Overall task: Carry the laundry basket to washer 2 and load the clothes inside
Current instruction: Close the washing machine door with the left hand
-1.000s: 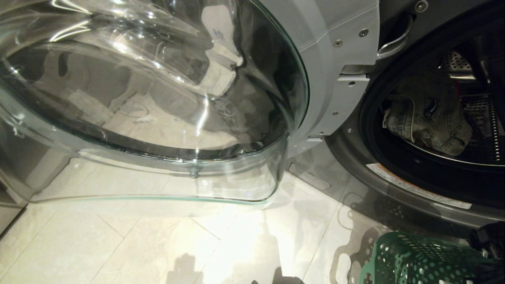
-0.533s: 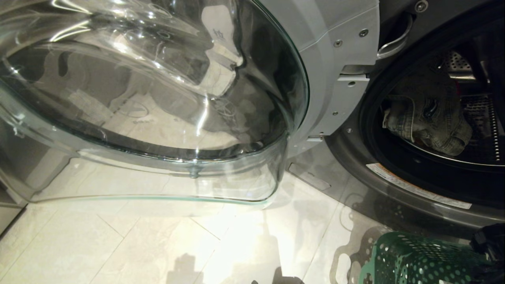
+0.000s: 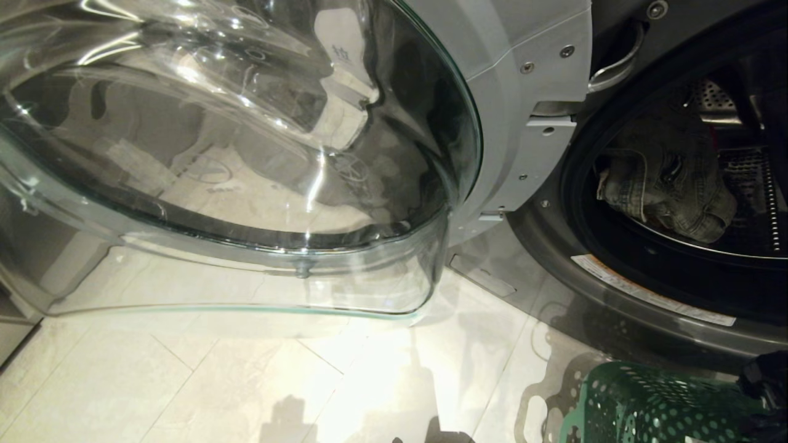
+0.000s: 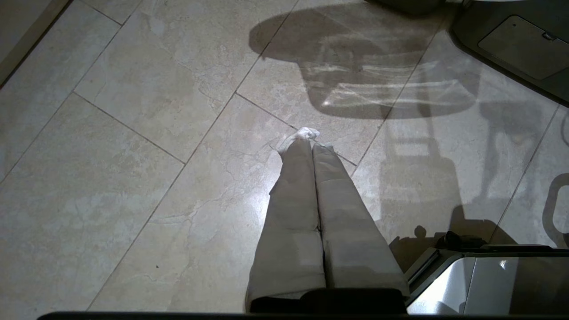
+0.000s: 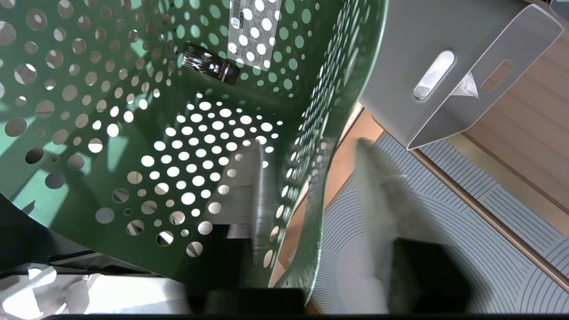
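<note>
The green perforated laundry basket (image 3: 646, 406) stands on the floor in front of the washer (image 3: 542, 258), whose drum holds a crumpled olive denim garment (image 3: 671, 178). In the right wrist view the basket (image 5: 133, 133) shows no clothes inside. My right gripper (image 5: 309, 146) straddles its rim (image 5: 311, 213), one finger inside and one outside, open and blurred. In the head view only a dark part of the right arm (image 3: 766, 381) shows beside the basket. My left gripper (image 4: 311, 138) hangs shut and empty over the floor tiles.
The washer's glass door (image 3: 246, 154) stands swung open to the left and fills much of the head view. Pale tiled floor (image 3: 246, 381) lies below it. Beside the basket are a grey panel with slot handles (image 5: 444, 75) and a striped mat (image 5: 444, 213).
The dark part of my right arm at the lower right edge has shifted slightly beside the basket. Washer, door and garment stay as they were.
</note>
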You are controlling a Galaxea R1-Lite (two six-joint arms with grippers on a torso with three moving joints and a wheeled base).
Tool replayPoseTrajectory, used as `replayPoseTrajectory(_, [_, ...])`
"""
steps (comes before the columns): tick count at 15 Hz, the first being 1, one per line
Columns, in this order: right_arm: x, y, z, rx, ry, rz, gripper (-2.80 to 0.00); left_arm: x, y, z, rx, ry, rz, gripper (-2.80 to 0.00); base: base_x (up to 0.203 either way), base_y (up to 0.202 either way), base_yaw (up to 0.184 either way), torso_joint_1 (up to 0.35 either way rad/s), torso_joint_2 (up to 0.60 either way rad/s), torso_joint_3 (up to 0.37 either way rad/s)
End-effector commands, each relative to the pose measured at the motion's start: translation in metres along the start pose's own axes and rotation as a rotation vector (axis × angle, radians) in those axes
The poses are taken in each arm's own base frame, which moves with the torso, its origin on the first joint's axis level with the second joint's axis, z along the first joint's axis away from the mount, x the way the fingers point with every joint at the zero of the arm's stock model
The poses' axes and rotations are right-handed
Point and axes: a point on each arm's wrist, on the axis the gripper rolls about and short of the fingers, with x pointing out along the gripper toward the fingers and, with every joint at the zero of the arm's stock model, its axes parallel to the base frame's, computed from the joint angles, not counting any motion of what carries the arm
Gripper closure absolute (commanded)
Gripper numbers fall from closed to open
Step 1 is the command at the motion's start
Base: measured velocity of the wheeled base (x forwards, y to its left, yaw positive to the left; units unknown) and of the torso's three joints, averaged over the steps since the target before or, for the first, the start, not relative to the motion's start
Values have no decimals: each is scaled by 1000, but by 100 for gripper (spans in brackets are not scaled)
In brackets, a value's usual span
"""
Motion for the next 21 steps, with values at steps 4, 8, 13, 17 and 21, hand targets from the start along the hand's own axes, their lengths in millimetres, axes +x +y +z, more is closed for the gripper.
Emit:
replayPoseTrajectory(4, [-1, -3, -10, -3, 16, -15, 0, 0, 0, 0, 0, 0, 1, 0, 0, 0, 0, 0, 0, 0])
replayPoseTrajectory(8, [-2, -5, -16, 0, 24, -37, 0, 0, 0, 0, 0, 0, 1, 0, 0, 0, 0, 0, 0, 0])
replayPoseTrajectory(13, [3, -19, -14, 78, 55, -86, 0, 0, 0, 0, 0, 0, 1, 0, 0, 0, 0, 0, 0, 0])
replayPoseTrajectory(17, [7, -25, -13, 113, 72, -107, 0, 0, 0, 0, 0, 0, 2, 0, 0, 0, 0, 0, 0, 0])
replayPoseTrajectory(21, [10, -35, -9, 136, 86, -133, 0, 0, 0, 0, 0, 0, 0, 0, 0, 0, 0, 0, 0, 0])
